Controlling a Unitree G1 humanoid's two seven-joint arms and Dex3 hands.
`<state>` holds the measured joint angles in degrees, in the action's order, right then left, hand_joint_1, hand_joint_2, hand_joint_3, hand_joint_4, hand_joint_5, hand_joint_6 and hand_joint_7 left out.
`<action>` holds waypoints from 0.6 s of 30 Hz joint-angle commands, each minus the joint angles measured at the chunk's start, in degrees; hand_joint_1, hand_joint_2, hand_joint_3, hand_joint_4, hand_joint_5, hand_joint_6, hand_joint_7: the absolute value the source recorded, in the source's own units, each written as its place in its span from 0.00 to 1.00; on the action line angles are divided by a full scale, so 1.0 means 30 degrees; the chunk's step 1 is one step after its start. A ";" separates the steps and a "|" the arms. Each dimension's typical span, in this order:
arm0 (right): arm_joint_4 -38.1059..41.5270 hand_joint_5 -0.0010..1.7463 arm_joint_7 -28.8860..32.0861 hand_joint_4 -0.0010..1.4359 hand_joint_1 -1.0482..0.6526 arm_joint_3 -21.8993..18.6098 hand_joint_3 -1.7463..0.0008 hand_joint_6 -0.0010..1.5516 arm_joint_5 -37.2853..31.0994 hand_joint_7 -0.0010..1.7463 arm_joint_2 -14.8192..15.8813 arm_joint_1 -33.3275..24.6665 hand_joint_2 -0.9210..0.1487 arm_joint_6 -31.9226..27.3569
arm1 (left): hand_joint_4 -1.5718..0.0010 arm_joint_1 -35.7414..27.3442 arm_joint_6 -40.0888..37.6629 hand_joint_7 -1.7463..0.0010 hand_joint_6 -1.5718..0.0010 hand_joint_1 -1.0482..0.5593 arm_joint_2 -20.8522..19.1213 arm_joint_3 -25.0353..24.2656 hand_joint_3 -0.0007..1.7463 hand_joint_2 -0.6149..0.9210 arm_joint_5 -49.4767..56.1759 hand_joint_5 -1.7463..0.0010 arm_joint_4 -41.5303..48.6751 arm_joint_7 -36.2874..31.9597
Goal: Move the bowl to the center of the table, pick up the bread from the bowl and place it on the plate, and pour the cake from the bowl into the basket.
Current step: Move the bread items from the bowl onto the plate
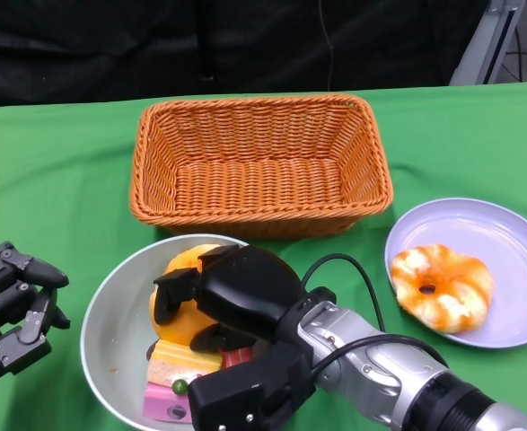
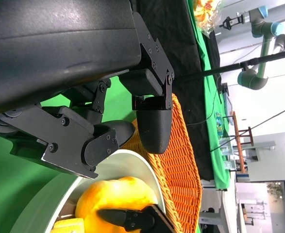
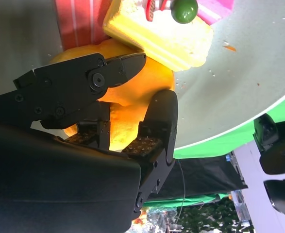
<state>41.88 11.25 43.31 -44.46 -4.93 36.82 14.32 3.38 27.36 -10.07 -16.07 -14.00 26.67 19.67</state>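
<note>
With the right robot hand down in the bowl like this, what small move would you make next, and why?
Probably close the fingers and lift straight up. The right robot hand already wraps the orange bread in the bowl, with fingers against its sides, and the cake lies right beside it, so a straight lift should leave that undisturbed. The plate to the right already holds a donut.

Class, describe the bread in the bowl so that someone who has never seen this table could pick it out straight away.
Start at the woven basket at the back of the green table; just in front of it stands a pale bowl. The bread is the rounded golden-orange lump in that bowl, with the right hand closed around it. Unlike the yellow-and-pink layered cake beside it, it is plain, smooth and one colour.
</note>
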 commanded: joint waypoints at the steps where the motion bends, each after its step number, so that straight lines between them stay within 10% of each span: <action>1: 0.0260 1.00 -0.0666 0.46 0.56 0.0060 0.99 0.39 0.0064 0.75 0.0415 -0.0635 0.00 0.0041 | 0.58 0.0046 0.0278 0.26 0.55 0.61 -0.0286 -0.0125 0.52 0.82 -0.0227 0.08 0.0180 0.0213; 7: 0.0107 0.99 0.0133 0.45 0.55 -0.0392 0.98 0.40 0.0443 0.72 0.0503 -0.0717 0.00 0.0974 | 0.58 0.0086 0.0292 0.27 0.55 0.61 -0.0263 -0.0154 0.53 0.81 -0.0248 0.08 0.0257 0.0234; 18: -0.1527 0.78 0.0591 0.52 0.50 -0.2021 0.95 0.55 0.1491 0.36 0.0887 -0.1329 0.00 0.2828 | 0.57 0.0145 0.0342 0.27 0.55 0.61 -0.0254 -0.0162 0.51 0.82 -0.0037 0.08 0.0401 0.0004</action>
<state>38.24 13.20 38.41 -40.96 -2.96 33.40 22.43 3.54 27.45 -10.07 -16.12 -13.91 27.47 19.97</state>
